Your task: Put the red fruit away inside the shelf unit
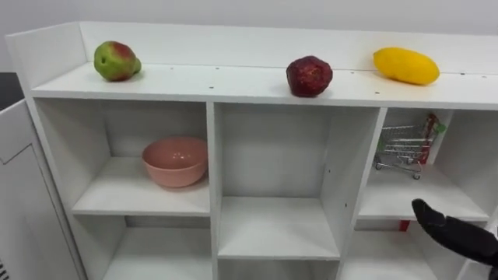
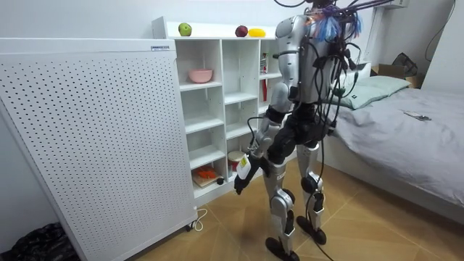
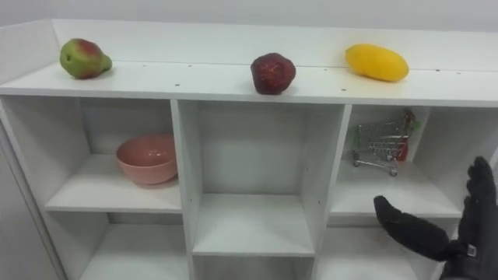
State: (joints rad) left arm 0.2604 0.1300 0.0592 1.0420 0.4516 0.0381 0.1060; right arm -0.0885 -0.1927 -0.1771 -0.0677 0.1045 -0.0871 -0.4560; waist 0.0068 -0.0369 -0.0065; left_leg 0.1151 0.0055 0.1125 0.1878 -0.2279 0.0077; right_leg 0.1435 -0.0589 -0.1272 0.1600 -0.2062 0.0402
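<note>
The robot stands facing the white closet (image 1: 233, 78), with a tall perforated white panel (image 2: 94, 138) at the room view's left and a bed (image 2: 406, 130) at its right. All three fruits lie on the closet's top board. A pink bowl (image 1: 175, 161) sits in the upper left compartment, around the middle of its shelf's depth and toward the right wall. A toy shopping cart (image 1: 405, 148) stands in the upper right compartment, toward the back. The right hand (image 3: 473, 233) is raised before the lower right of the closet, its fingers straight and spread from the thumb, holding nothing. The left hand (image 2: 242, 174) hangs low beside the thigh; I cannot tell how its fingers are set. The yellow fruit (image 1: 405, 65) lies toward the board's right end, nearer the back edge. The dark red fruit (image 1: 309, 76) sits at the front edge above the middle column. The green-and-red fruit (image 1: 116, 61) rests near the back left corner.
</note>
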